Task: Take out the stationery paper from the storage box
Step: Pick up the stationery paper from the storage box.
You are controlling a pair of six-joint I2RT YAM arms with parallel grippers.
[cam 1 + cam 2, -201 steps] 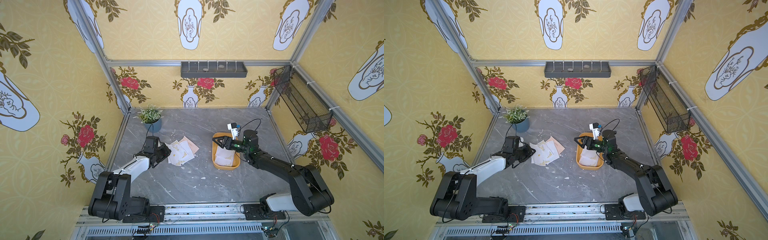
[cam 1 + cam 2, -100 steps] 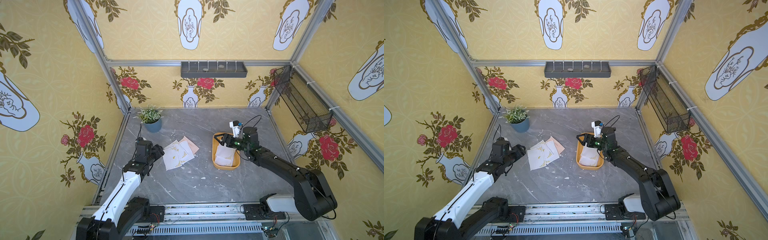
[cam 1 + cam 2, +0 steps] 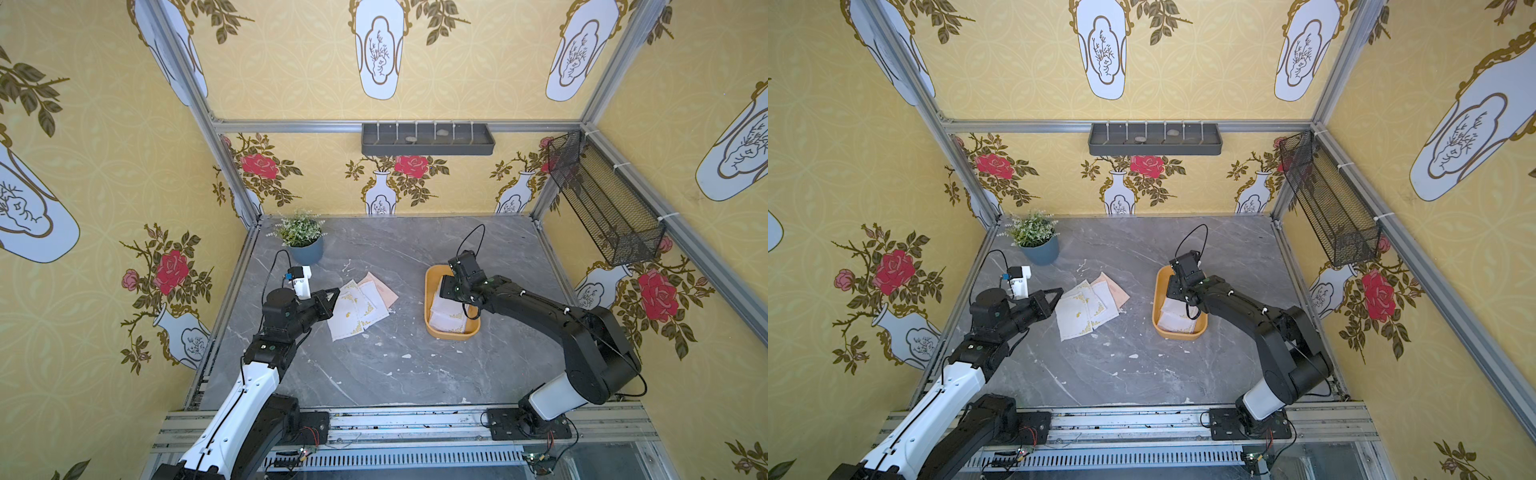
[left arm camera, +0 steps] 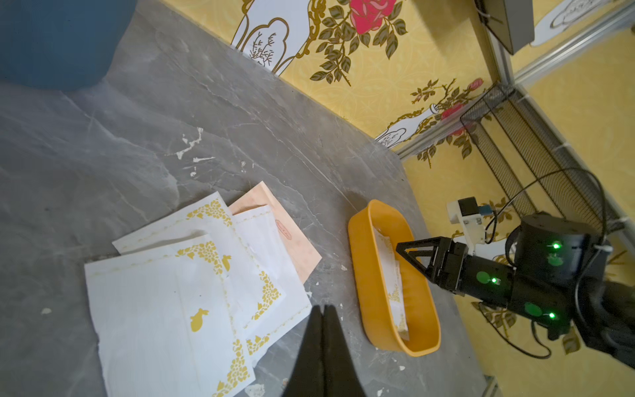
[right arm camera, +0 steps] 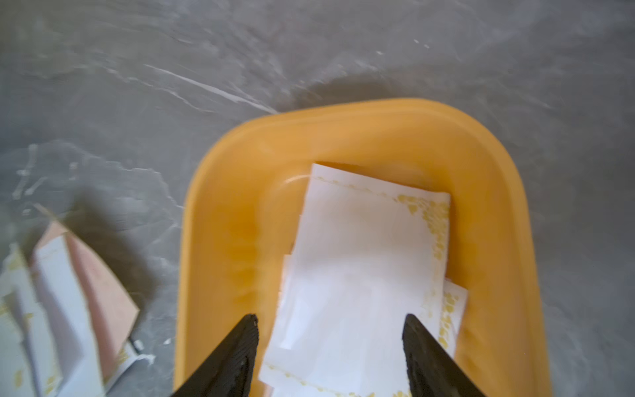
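Paper (image 5: 360, 268) in yellow box (image 5: 226, 240): light, thin, floppy, likely slippery; pinch free edge. Right gripper (image 5: 330, 319) open above; left gripper (image 4: 323, 311) closed, empty.

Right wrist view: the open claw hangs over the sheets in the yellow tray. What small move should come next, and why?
Probably lower the right claw straight down onto the white gold-cornered paper sheets and close. Its jaws stand open above the top sheet, nothing is held yet, and several sheets lie inside the shallow mustard-yellow plastic tray.
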